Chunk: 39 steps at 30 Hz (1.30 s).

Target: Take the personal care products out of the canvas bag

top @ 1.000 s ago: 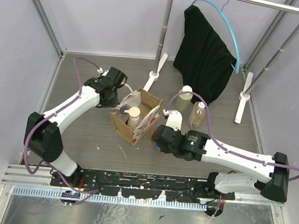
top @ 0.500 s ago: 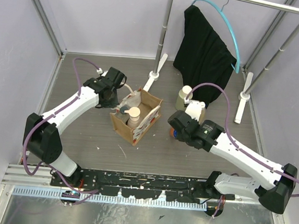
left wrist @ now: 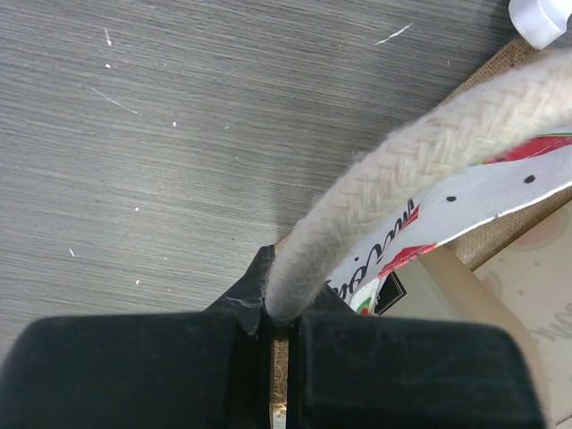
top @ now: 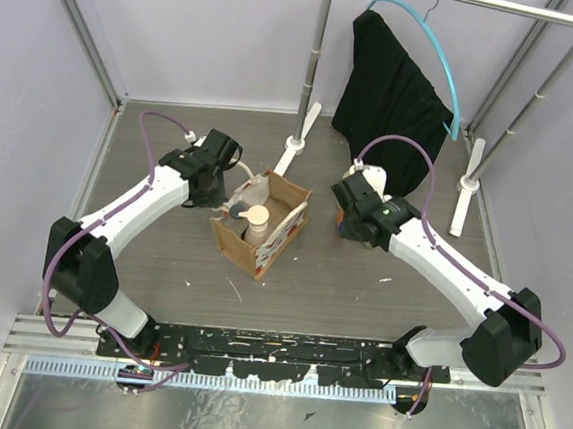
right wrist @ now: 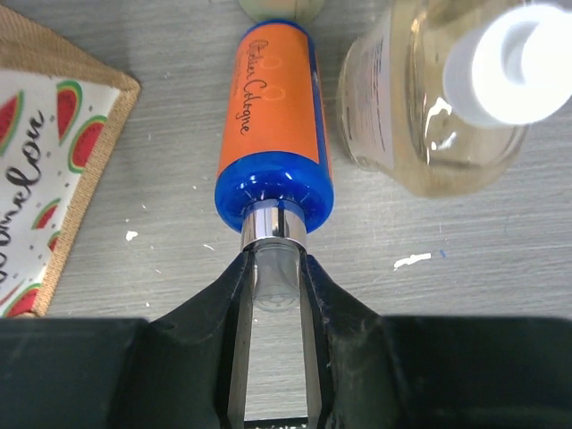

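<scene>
Orange bottle (right wrist: 277, 107) inside right gripper (right wrist: 275, 268)

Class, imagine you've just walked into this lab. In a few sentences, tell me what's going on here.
Two robot arms are emptying a canvas bag of toiletries. The left gripper is clamped on the bag's rope handle. The right gripper pinches the orange bottle by its nozzle, outside the bag, beside the clear amber bottle on the table. One cream-capped bottle is in the bag, not yet taken out.
</scene>
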### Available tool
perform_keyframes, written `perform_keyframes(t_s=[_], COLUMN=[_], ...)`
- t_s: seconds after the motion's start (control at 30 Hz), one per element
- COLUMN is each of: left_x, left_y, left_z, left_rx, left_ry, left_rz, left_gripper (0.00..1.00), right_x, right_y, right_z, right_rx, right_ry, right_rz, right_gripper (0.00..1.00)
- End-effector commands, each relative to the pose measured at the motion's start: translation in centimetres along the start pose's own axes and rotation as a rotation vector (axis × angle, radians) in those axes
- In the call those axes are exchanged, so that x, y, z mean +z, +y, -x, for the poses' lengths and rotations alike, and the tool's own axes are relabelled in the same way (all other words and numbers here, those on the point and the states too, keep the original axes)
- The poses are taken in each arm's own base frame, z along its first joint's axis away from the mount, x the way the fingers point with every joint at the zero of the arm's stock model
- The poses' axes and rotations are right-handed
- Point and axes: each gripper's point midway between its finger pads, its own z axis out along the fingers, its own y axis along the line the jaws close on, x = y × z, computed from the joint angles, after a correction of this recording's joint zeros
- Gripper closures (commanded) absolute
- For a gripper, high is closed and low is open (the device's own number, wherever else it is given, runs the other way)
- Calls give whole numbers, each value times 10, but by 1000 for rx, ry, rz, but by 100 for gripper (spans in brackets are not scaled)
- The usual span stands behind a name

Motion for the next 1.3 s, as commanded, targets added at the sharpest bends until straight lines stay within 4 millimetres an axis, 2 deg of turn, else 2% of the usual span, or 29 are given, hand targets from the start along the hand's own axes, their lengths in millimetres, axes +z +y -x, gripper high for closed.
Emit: perform_keyframes(t_s=[0.0,0.27,0.33,0.47,0.67,1.27], left_x=[-7,-4,-2,1,-2,-1], left_y=[14,13,11,5,11,11], left_z=[-15,-16,-16,-17,-16,-15], left_rx=[29,31,30,24,30,34], left_ry=[43,47,50,68,57,58], left_rz=[32,37,29,16,38,39], left_gripper=[100,100,100,100,100,100], right_x=[-18,-47,-48,-38,-27,16], right_y=[22,19,18,20,23,7], right_z=[46,55,56,53,52,92], right_rx=[1,-9,-19,-45,-44,7], right_ry=[-102,-95,-94,-60,-66,-162], right_rz=[97,130,125,103,99,-5], right_gripper=[85,86,86,85,86,89])
